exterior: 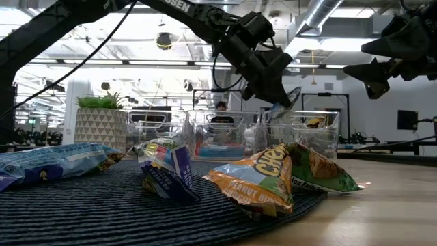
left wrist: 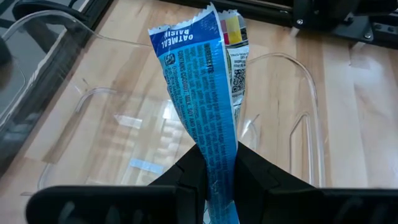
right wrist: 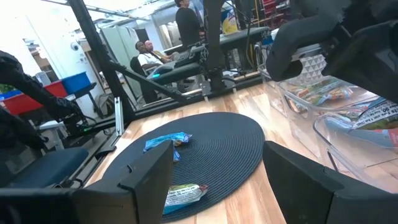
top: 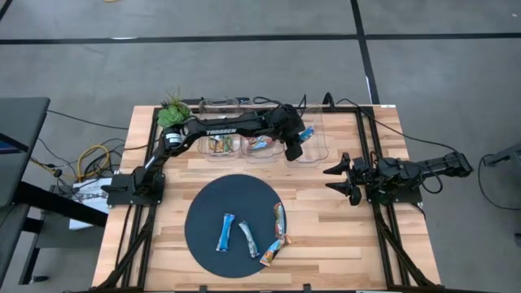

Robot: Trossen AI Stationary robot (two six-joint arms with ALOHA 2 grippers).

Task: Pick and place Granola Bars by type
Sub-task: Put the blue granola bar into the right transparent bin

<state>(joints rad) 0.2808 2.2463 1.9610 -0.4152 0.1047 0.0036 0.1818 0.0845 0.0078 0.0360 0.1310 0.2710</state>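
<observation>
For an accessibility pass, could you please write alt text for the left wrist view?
The left gripper is shut on a blue oatmeal raisin granola bar, holding it above a clear plastic bin with nothing visible in it, on the wooden table.

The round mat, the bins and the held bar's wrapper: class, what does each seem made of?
Round mat: dark woven fibre, probably; ribbed concentric cords, matte.
Bins: clear hard plastic; see-through, glossy reflections.
Wrapper of the blue bar pinched in the left gripper: thin printed film, likely foil-lined; crinkled, with a serrated end.
</observation>
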